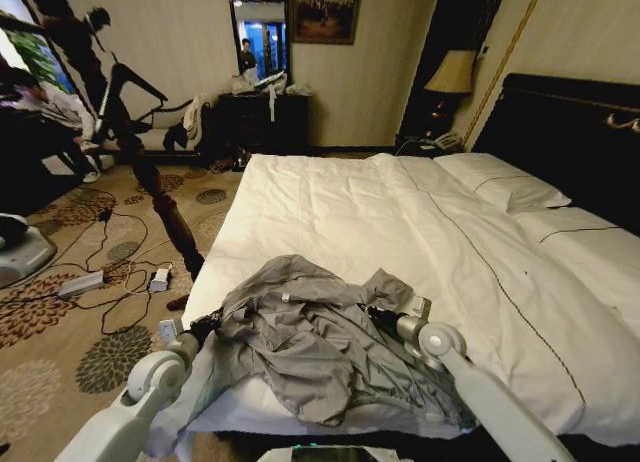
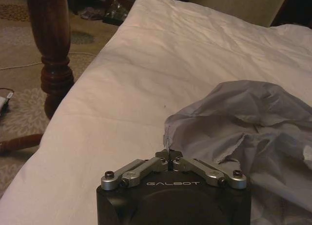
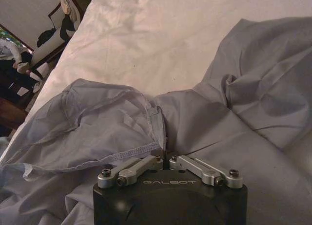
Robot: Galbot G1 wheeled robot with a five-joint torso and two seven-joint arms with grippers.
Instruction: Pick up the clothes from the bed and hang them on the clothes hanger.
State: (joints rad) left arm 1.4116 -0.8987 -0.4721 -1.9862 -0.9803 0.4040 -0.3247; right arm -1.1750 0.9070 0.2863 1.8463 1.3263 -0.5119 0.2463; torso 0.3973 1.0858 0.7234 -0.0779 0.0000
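The clothes point(image 1: 300, 347), a light grey shirt, lie crumpled on the white bed point(image 1: 400, 207) near its front edge. My left gripper point(image 1: 207, 328) is at the shirt's left side, shut on a thin edge of the fabric point(image 2: 168, 148). At the shirt's right side my right gripper point(image 1: 384, 318) is shut on a stitched seam point(image 3: 163, 152). The grey cloth point(image 2: 243, 118) spreads away from both grippers point(image 3: 97, 118). A black angled shape that looks like the clothes hanger point(image 1: 135, 80) sits high on the pole at the upper left.
A dark turned wooden pole point(image 1: 160, 197) point(image 2: 48, 45) leans beside the bed's left edge and stands close to my left gripper. Cables and power strips point(image 1: 85, 282) litter the carpet. White pillows point(image 1: 500, 187) and a black headboard point(image 1: 570, 132) lie to the right.
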